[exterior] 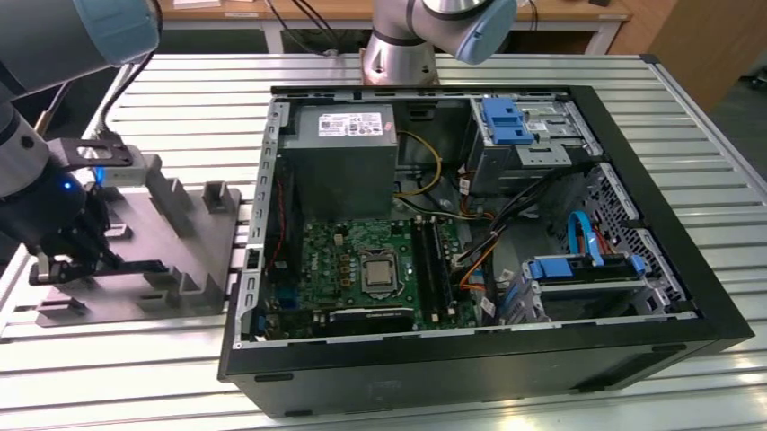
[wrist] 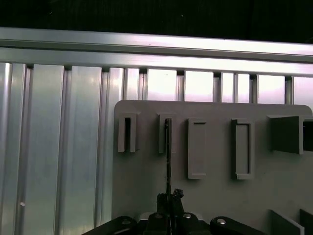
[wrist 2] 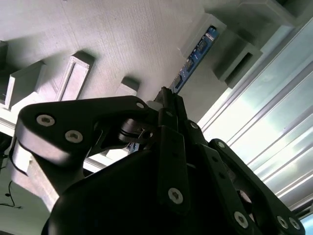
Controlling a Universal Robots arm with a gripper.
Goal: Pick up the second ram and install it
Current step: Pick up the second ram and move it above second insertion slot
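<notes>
- We see the second ram [wrist: 167,161] standing on its thin edge on the holder plate [wrist: 220,205]. Its far end sits in a slotted block [wrist: 166,133] near one edge of the plate.
- The gripper [wrist: 168,198] is low over the holder plate. Its fingers [wrist 2: 172,105] are pressed together on the middle of the stick, with no gap showing between them.
- Along the stick, the holder plate lies flat and bare on both sides, and the space above it is open.
- More slotted blocks [wrist: 196,149] stand in the same row along that edge of the holder plate, and the nearest one is just beside the stick's slot.
- The holder plate lies on a table [exterior: 180,90] of ribbed metal slats. In the first wrist view a raised rail [wrist: 156,49] runs across the slats beyond the plate's edge.
- In the exterior view, taller blocks [exterior: 215,197] stand on the holder plate, on the side toward the computer case.
- The open computer case [exterior: 480,359] stands just beside the holder plate, on the exterior view's right. Its high dark wall is close to the plate's edge.
- Inside the case a green circuit board [exterior: 359,269] lies flat on the floor, ringed by cables and drive cages.
- The arm [exterior: 24,153] rises over the side of the holder plate away from the case.
</notes>
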